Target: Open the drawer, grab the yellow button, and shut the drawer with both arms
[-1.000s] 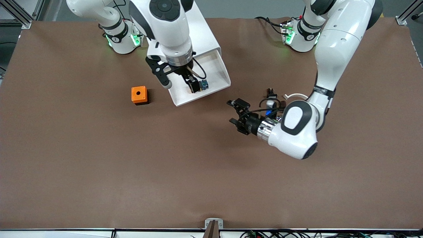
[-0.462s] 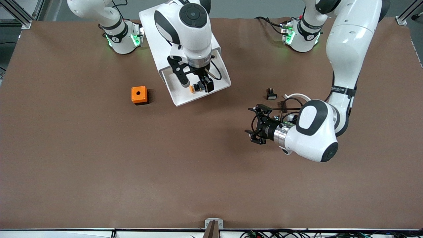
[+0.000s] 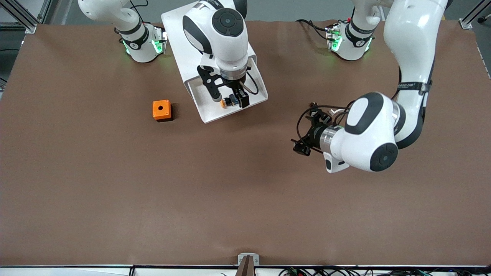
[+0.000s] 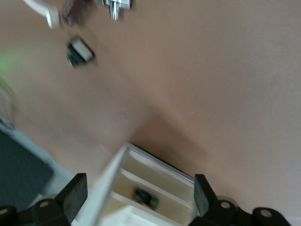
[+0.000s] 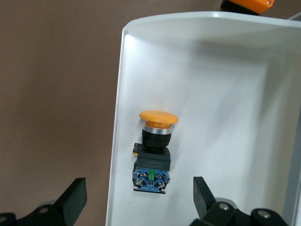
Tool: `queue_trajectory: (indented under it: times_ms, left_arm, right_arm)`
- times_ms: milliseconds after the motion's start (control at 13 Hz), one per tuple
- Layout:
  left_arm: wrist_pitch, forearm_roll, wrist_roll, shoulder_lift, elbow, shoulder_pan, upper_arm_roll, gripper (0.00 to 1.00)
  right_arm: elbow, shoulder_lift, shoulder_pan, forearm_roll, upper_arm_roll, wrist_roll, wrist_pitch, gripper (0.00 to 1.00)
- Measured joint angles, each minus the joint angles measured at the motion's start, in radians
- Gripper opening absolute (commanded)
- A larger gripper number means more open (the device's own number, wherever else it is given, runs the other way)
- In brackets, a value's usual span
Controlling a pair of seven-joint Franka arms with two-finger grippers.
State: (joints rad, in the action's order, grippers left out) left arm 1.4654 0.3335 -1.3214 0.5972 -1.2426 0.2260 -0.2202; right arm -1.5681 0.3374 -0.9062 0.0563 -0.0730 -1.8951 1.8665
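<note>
Item 1, button (image 5: 154,151): lies on its side in the pulled-out drawer (image 5: 221,61), close to 1 side wall. Its long axis runs from the orange cap to the blue terminal end, along that wall. In the front view the button (image 3: 226,102) sits near the drawer's front edge.

Item 2, right gripper (image 3: 230,97): hangs directly over the button, jaws spread wide and holding nothing. In the right wrist view the 2 jaws stand either side of the button, across its long axis, so a straight descent looks likely to bracket the body. This arm is clearly the closer one.

Item 3, left gripper (image 3: 302,146): over bare counter (image 3: 115,199), well apart from the drawer, jaws spread and empty, still moving.

Item 4, drawer contents: the button only, as far as visible.

Item 5, orange box (image 3: 161,110): on the counter beside the drawer, toward the right arm's end.
</note>
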Motion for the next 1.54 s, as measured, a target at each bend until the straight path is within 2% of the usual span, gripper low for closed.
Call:
queue_trajectory:
  times_ms: [462,615,769,846,923,1000,1154,1231,1538]
  left_arm:
    - [-0.029,-0.182,0.416,-0.085,-0.011,0.004,-0.031,1.0]
    - [-0.028,-0.263,0.462,-0.107,-0.029,0.004,-0.08,1.0]
    - [0.001,-0.333,0.486,-0.141,-0.076,0.005,-0.133,1.0]
    - [0.043,-0.352,0.51,-0.167,-0.122,0.006,-0.144,1.0]
    - [0.102,-0.359,0.539,-0.195,-0.177,0.006,-0.145,1.0]
    - [0.168,-0.362,0.569,-0.224,-0.24,0.001,-0.145,1.0]
    - [0.29,-0.363,0.609,-0.274,-0.353,-0.011,-0.145,1.0]
    - [0.338,-0.363,0.617,-0.289,-0.391,-0.014,-0.144,1.0]
    - [0.412,-0.363,0.622,-0.295,-0.448,-0.013,-0.145,1.0]
  right_arm:
    - [-0.001,0.028,-0.037,0.001,0.0,-0.003,-0.018,1.0]
    - [-0.001,0.038,-0.038,0.001,0.0,-0.003,-0.022,1.0]
    - [-0.001,0.046,-0.038,0.001,0.0,-0.003,-0.022,0.77]
    - [-0.001,0.047,-0.038,0.001,0.0,-0.003,-0.022,0.72]
    - [-0.001,0.047,-0.038,0.001,0.0,-0.003,-0.023,0.63]
    - [-0.001,0.047,-0.038,0.001,0.0,0.0,-0.023,0.39]
    - [-0.001,0.047,-0.038,0.001,0.0,0.019,-0.023,0.06]
    - [-0.001,0.047,-0.038,0.001,0.0,0.025,-0.023,0.0]
    - [0.002,0.047,-0.038,0.0,-0.001,0.038,-0.023,0.0]
